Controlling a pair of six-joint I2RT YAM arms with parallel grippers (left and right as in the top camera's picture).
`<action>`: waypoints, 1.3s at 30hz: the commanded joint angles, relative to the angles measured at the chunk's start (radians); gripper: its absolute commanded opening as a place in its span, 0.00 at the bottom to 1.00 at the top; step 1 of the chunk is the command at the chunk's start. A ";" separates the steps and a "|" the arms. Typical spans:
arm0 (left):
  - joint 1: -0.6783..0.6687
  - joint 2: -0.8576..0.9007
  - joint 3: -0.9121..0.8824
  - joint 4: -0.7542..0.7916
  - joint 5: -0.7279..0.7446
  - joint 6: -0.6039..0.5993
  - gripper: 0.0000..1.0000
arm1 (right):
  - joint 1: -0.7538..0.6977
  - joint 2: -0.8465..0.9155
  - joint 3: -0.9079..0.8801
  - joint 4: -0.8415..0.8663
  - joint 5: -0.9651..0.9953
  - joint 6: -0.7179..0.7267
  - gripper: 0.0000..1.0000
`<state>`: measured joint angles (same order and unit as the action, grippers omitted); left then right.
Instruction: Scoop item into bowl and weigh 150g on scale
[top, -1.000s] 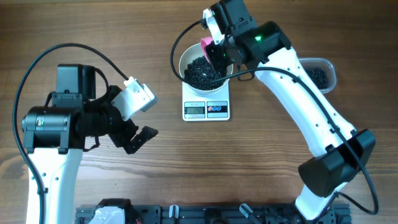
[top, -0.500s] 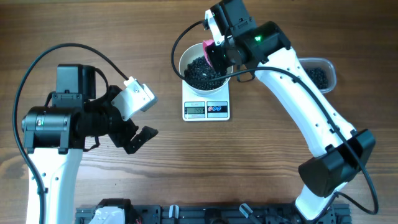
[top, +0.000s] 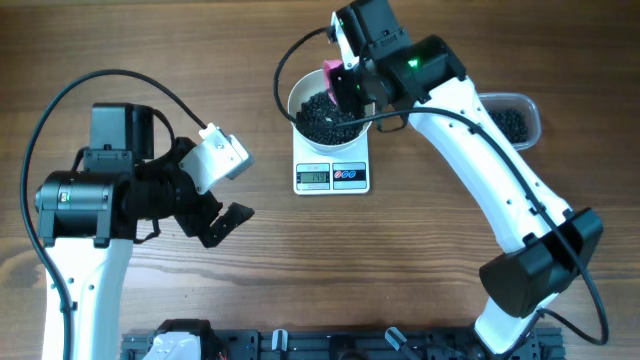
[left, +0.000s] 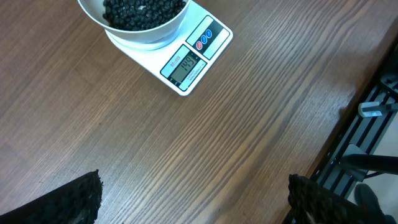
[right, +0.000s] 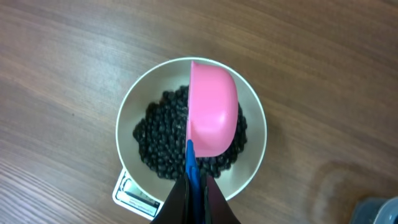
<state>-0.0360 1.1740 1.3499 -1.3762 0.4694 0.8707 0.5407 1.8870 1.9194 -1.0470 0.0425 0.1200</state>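
Two arms work over one wooden desk (top: 300, 290). Item one, the left gripper (top: 224, 221): toward the desk's left edge, hovering over bare wood, jaws spread wide with nothing between them. The left wrist view shows only its dark fingertips (left: 78, 199), far apart at the bottom of that view. Item two, the scale (top: 332, 177): white, near the desk's far edge at about mid-width. Its display and coloured buttons face the near edge. The left wrist view shows lit digits, which the overhead view also shows, only smaller. Item three, the bowl (top: 292, 105): white, seated on the scale's platform, with a dark heap of beans (top: 320, 118) in it. Item four, the right gripper (top: 345, 85): above the bowl, jaws closed tight on the handle of a pink scoop (top: 332, 72). The right wrist view shows the scoop's cup hanging over the beans inside the rim, which the arm partly hides from overhead. Whether the cup touches the heap cannot be told. Item five, a clear plastic tub (top: 535, 112): near the desk's far right corner, well apart from the scale, more beans inside, seen overhead and, just its edge, in the right wrist view.
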 joint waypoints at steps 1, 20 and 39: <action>0.008 -0.009 0.016 0.002 0.009 0.016 1.00 | 0.006 -0.009 0.000 -0.016 0.013 0.031 0.04; 0.008 -0.009 0.016 0.002 0.009 0.016 1.00 | 0.005 0.021 -0.004 -0.056 0.096 0.066 0.04; 0.008 -0.009 0.016 0.002 0.009 0.016 1.00 | 0.011 0.023 -0.003 -0.009 0.024 0.024 0.04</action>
<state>-0.0360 1.1740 1.3499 -1.3762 0.4694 0.8707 0.5457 1.8961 1.9194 -1.0729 0.0860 0.1375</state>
